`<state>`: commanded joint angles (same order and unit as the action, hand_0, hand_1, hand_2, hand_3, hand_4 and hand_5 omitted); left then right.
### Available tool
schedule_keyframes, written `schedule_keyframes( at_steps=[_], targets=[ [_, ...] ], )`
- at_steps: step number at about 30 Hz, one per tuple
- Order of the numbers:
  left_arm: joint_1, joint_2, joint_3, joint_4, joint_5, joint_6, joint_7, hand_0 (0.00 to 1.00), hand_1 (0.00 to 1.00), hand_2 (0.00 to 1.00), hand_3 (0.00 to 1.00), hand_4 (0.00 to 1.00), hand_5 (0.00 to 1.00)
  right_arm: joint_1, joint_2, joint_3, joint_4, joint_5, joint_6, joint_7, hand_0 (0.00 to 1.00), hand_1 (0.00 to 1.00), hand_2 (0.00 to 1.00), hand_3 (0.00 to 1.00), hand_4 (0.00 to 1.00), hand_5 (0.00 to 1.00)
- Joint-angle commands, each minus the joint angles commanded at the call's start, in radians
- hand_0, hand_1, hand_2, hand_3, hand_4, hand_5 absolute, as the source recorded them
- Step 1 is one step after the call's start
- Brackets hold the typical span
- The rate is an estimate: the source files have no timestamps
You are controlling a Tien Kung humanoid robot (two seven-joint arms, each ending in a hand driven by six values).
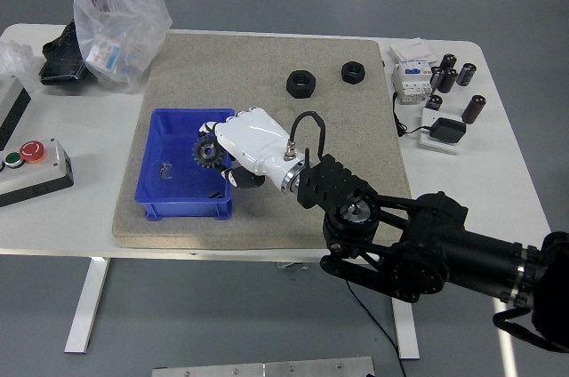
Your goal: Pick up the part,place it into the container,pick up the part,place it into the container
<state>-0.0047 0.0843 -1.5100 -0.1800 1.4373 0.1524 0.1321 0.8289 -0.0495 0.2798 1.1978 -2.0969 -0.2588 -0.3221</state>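
Fingers [216,139] of my right hand [249,146] held the gear [205,151] tight over the blue bin [169,204], so it was not dropped in yet, and two black nuts [300,84] waited on the mat [267,57].

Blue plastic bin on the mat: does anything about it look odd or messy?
Nothing stands out. The blue plastic bin sits square on the beige felt mat, holding small dark bits. The white right hand holds a black toothed gear over it.
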Motion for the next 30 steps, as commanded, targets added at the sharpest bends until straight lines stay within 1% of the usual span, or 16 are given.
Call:
schedule_keyframes(
  at_steps=[1, 2, 7, 8, 13, 14, 19, 20, 22, 25, 26, 30],
  targets=[
    [0.0, 0.0, -0.001, 0.0, 0.001, 0.0, 0.001, 0.677, 0.625, 0.593, 0.625, 0.628, 0.235, 0.002, 0.003, -0.006, 0.0, -0.002, -0.003, -0.001, 0.237, 0.481, 0.478, 0.354, 0.122, 0.002],
    [0.001, 0.0, -0.002, 0.0, 0.002, 0.0, 0.001, 0.677, 0.625, 0.593, 0.624, 0.628, 0.235, 0.003, 0.005, -0.008, 0.0, -0.004, -0.006, -0.002, 0.253, 0.55, 0.595, 0.472, 0.024, 0.002],
    [0.001, 0.0, -0.004, 0.0, 0.003, 0.0, 0.002, 0.677, 0.625, 0.593, 0.624, 0.628, 0.235, 0.003, 0.006, -0.002, 0.0, -0.006, -0.01, -0.007, 0.253, 0.55, 0.595, 0.472, 0.024, 0.002],
    [0.001, 0.0, -0.005, 0.0, 0.003, 0.0, 0.001, 0.678, 0.625, 0.593, 0.624, 0.628, 0.235, 0.003, 0.006, 0.001, 0.0, -0.004, -0.01, -0.007, 0.26, 0.597, 0.822, 0.829, 0.137, 0.174],
    [0.0, -0.001, -0.004, 0.0, 0.002, 0.0, -0.001, 0.678, 0.625, 0.593, 0.624, 0.628, 0.235, 0.0, 0.007, 0.009, -0.001, -0.001, -0.004, -0.02, 0.26, 0.597, 0.822, 0.829, 0.137, 0.174],
    [-0.001, -0.001, -0.003, 0.0, 0.002, -0.001, -0.001, 0.678, 0.625, 0.593, 0.624, 0.627, 0.236, -0.002, 0.008, 0.013, -0.002, -0.002, 0.0, -0.03, 0.239, 0.557, 0.906, 0.963, 0.295, 0.157],
    [-0.001, 0.001, -0.002, 0.0, 0.003, -0.001, -0.001, 0.678, 0.625, 0.593, 0.624, 0.627, 0.236, -0.015, 0.008, 0.041, -0.004, -0.009, 0.016, -0.068, 0.239, 0.557, 0.906, 0.963, 0.295, 0.157],
    [-0.001, 0.001, -0.002, 0.0, 0.004, -0.001, -0.001, 0.678, 0.625, 0.593, 0.624, 0.627, 0.236, -0.017, 0.007, 0.046, -0.004, -0.01, 0.018, -0.073, 0.228, 0.514, 0.943, 0.998, 0.503, 0.158],
    [-0.001, 0.002, -0.002, 0.0, 0.004, -0.001, -0.001, 0.678, 0.625, 0.593, 0.624, 0.627, 0.236, -0.02, 0.005, 0.059, -0.004, -0.008, 0.016, -0.075, 0.228, 0.514, 0.943, 0.998, 0.503, 0.158],
    [-0.001, 0.003, -0.002, 0.0, 0.006, -0.002, 0.0, 0.678, 0.625, 0.593, 0.624, 0.627, 0.236, -0.026, 0.001, 0.082, -0.003, 0.004, -0.002, -0.069, 0.228, 0.514, 0.943, 0.998, 0.503, 0.158],
    [-0.002, 0.003, -0.001, 0.0, 0.005, -0.002, -0.001, 0.678, 0.625, 0.593, 0.624, 0.627, 0.237, -0.028, -0.001, 0.093, -0.004, 0.016, -0.013, -0.063, 0.218, 0.492, 0.943, 0.998, 0.554, 0.157],
    [-0.003, 0.003, 0.0, 0.0, 0.005, -0.001, -0.002, 0.678, 0.625, 0.593, 0.624, 0.627, 0.237, -0.04, -0.014, 0.155, -0.009, 0.061, -0.049, -0.043, 0.218, 0.492, 0.943, 0.998, 0.554, 0.157]
  ],
)
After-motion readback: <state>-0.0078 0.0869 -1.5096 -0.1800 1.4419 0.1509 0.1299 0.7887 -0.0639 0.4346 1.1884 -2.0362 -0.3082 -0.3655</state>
